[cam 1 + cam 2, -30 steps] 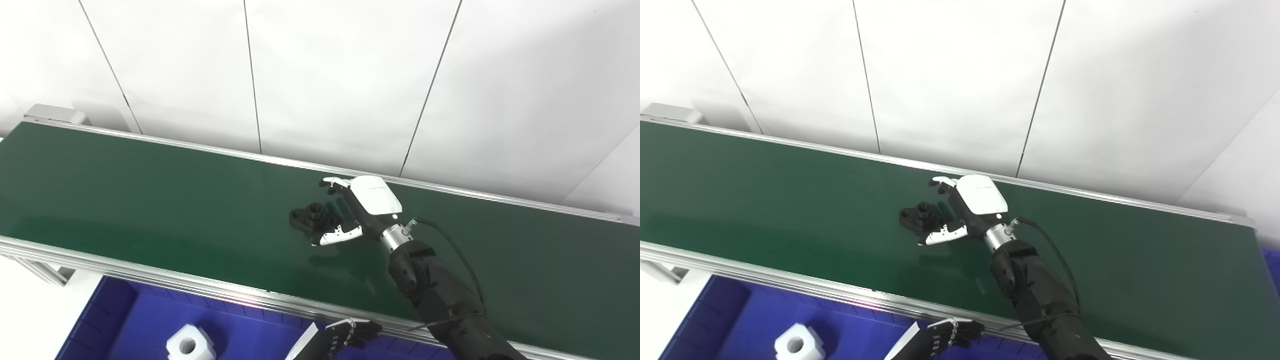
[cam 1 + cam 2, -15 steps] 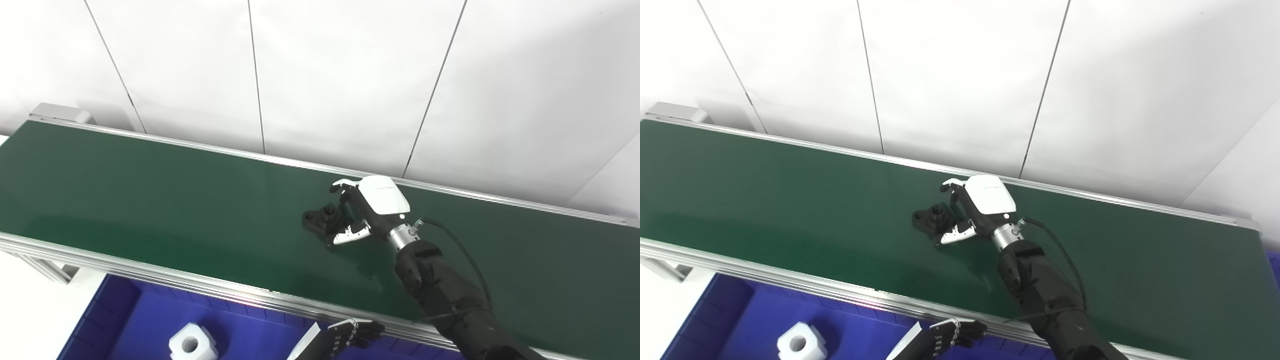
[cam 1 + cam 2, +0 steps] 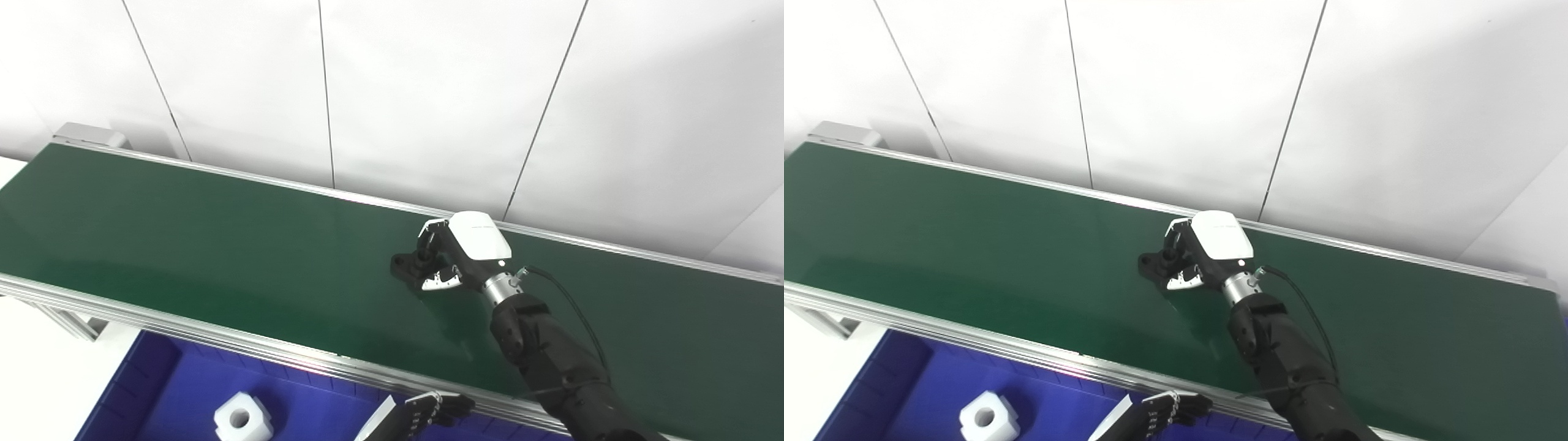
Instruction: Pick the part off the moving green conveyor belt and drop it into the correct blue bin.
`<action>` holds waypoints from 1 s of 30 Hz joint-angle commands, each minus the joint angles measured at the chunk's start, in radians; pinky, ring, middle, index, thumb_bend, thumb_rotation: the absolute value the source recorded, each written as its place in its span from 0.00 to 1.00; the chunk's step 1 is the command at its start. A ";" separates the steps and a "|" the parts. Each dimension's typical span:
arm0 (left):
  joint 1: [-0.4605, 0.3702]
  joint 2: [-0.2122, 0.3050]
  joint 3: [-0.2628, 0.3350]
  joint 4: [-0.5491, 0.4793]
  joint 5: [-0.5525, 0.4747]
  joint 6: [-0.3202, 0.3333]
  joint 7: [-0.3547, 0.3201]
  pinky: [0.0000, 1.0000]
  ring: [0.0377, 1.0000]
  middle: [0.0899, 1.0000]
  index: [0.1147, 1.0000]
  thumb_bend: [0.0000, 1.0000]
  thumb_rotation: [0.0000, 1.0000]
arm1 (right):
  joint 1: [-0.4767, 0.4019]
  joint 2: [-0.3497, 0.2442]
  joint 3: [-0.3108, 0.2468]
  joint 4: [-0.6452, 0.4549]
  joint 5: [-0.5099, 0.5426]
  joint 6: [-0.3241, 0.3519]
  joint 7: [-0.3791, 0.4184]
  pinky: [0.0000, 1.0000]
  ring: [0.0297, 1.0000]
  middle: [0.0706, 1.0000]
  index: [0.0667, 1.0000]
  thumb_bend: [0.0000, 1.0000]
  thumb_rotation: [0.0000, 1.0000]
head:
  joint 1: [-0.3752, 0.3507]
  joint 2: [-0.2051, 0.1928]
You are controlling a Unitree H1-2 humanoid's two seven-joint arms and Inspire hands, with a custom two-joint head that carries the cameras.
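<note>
A small black part (image 3: 407, 266) lies on the green conveyor belt (image 3: 214, 245) near its far edge. My right hand (image 3: 456, 257), white-backed with dark fingers, has its fingers and thumb curled around the part's right side; the part's left end sticks out. The part still looks to rest on the belt. My left hand (image 3: 432, 411) shows only at the bottom edge below the belt's near rail, fingers loosely bent and holding nothing. A blue bin (image 3: 177, 392) sits below the belt at the bottom left.
A white block with a round hole (image 3: 243, 419) lies in the blue bin. Aluminium rails (image 3: 184, 331) run along both belt edges. A white panelled wall (image 3: 392, 92) stands behind the belt. A black cable (image 3: 569, 306) loops off my right wrist.
My right hand's fingers and thumb have closed from spread apart to wrapped around the black part. The camera has shifted, moving the whole scene rightward.
</note>
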 commanded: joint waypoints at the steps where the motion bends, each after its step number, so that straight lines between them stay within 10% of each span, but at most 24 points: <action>1: 0.052 -0.033 -0.026 -0.014 0.004 -0.012 0.000 0.79 0.80 0.77 0.72 0.85 0.72 | 0.007 0.007 0.006 -0.012 -0.004 0.036 0.028 0.69 0.50 0.44 0.46 0.53 0.00 | -0.003 0.002; 13: 0.050 -0.036 -0.018 -0.013 0.007 -0.012 -0.001 0.79 0.80 0.77 0.72 0.86 0.72 | 0.011 -0.010 0.015 -0.072 0.002 0.070 0.102 0.65 0.49 0.44 0.46 0.53 0.00 | -0.010 0.000; 19: 0.048 -0.037 -0.016 -0.008 -0.003 -0.012 -0.007 0.78 0.80 0.77 0.72 0.86 0.71 | 0.021 -0.019 -0.006 -0.157 0.025 0.106 0.162 0.28 0.31 0.41 0.46 0.52 0.00 | -0.011 -0.002; 30: 0.042 -0.034 -0.013 0.000 0.002 -0.011 -0.007 0.78 0.80 0.77 0.72 0.87 0.72 | 0.060 -0.058 -0.077 -0.474 0.080 0.176 0.340 0.28 0.33 0.36 0.48 0.52 0.00 | -0.020 -0.005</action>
